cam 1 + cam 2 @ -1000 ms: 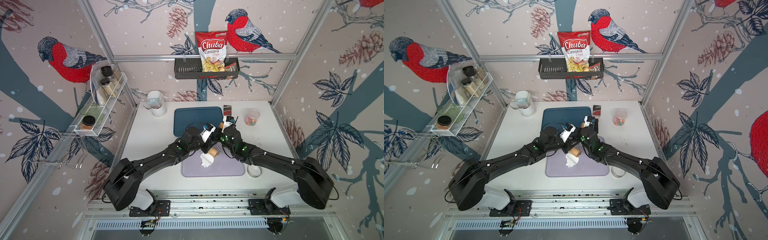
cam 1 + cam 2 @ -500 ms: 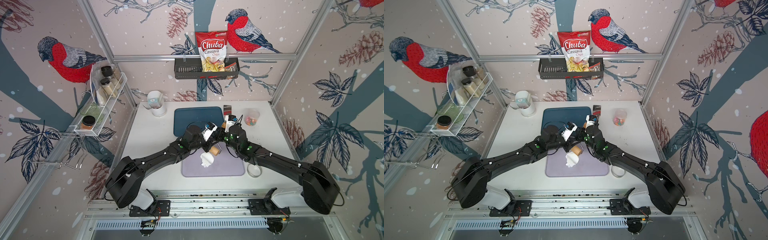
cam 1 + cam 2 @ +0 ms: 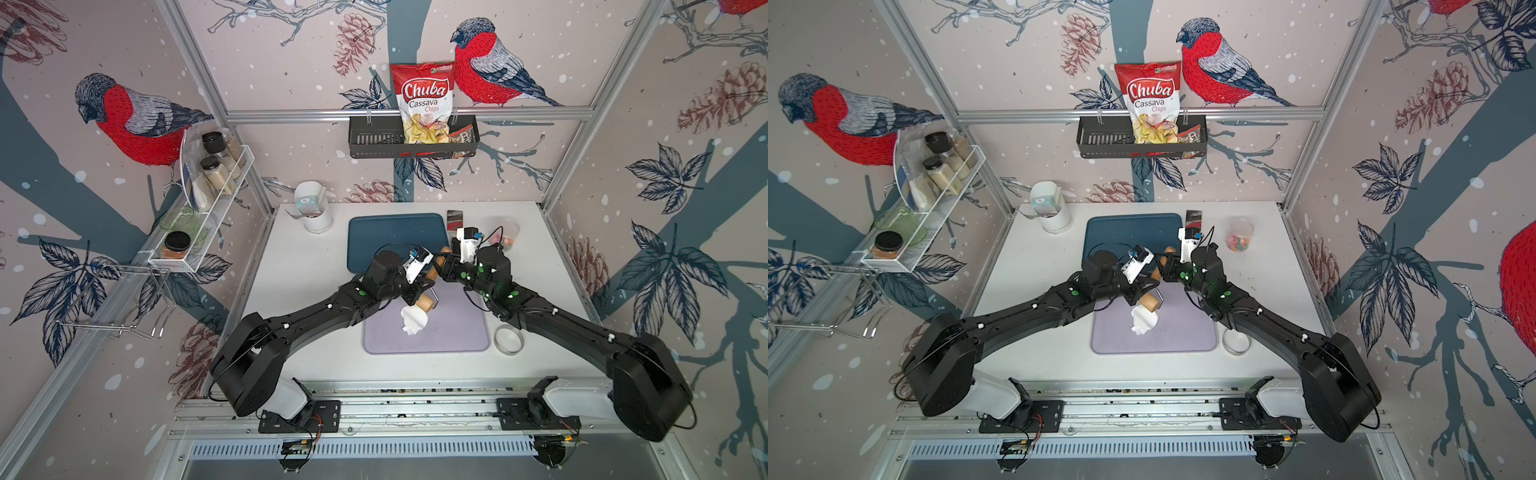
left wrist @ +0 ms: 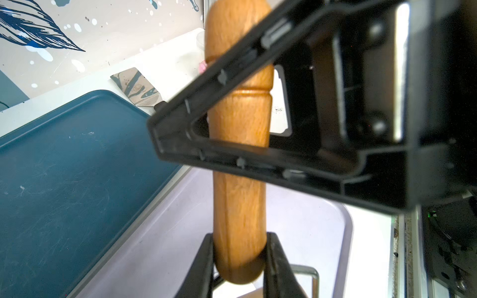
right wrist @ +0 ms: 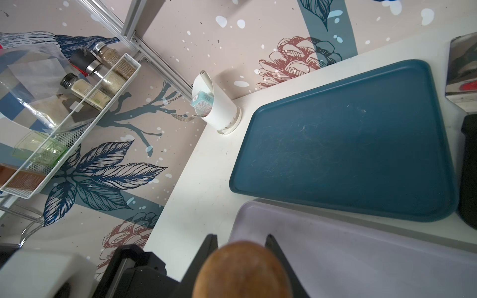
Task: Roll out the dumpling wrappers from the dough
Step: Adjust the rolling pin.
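Left pincer is clamped on the near end of the rolling pin, with a black finger pressed to each side of the wooden handle. Right pincer grips the rounded far end of that handle in the same way. In both top views the two meet nose to nose above the back rim of the lilac tray. The handle slants between them, and its short barrel hangs at the lower end over the tray.

Just in front of the barrel lies the dough, a lumpy white mass on the left half of the lilac tray. It sits well inside the left and front rims. Whether the barrel touches it I cannot tell. To the right of the dough the tray shows bare lilac up to its right rim. The left arm crosses the tray's left rim and the right arm crosses its back right corner.

A narrow strip of white table separates the lilac tray from the blue tray behind it. A metal ring lies just beside the lilac tray's right rim near the front corner, just in front of the right arm. A metal scraper lies at the blue tray's back right corner, with a candy cup further right. A white holder stands at the blue tray's back left.
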